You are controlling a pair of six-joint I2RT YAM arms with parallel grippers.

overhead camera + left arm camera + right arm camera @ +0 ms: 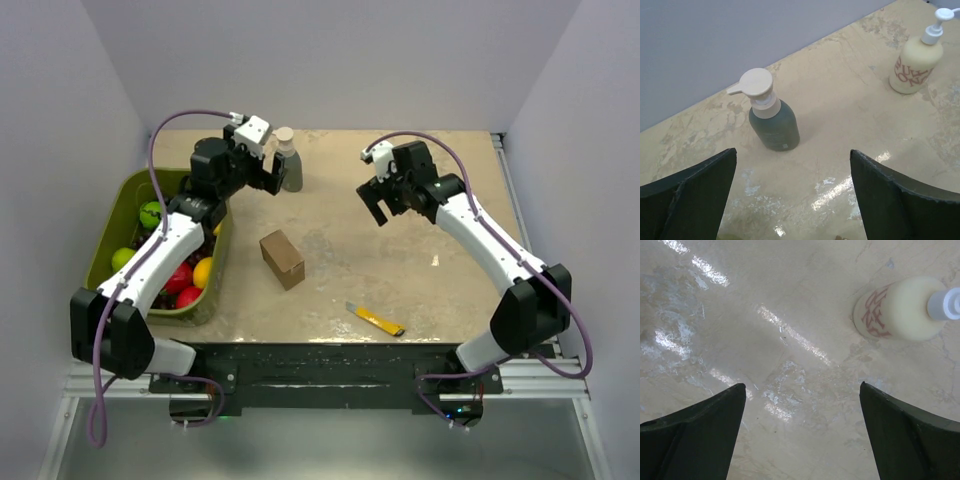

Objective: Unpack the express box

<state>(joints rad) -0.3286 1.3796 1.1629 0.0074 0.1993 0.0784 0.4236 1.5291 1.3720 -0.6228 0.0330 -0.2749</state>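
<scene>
Both my grippers are released, with the jaws wide apart and nothing between them. In the top view the express box stands on the table near the middle, apart from both. It is at about 6 o'clock from my left gripper and at about 8 o'clock from my right gripper. Neither wrist view shows the box. The green bin sits at the 9 o'clock side of the table, partly under my left arm. It holds a green tennis ball, another green ball, two red balls and a yellow one. My arm hides the rest of the contents. A dark green pump bottle stands at about 3 o'clock from my left gripper. A cream pump bottle stands at 2 o'clock from my right gripper; its red lettering I cannot read. A yellow utility knife lies at the near edge.
</scene>
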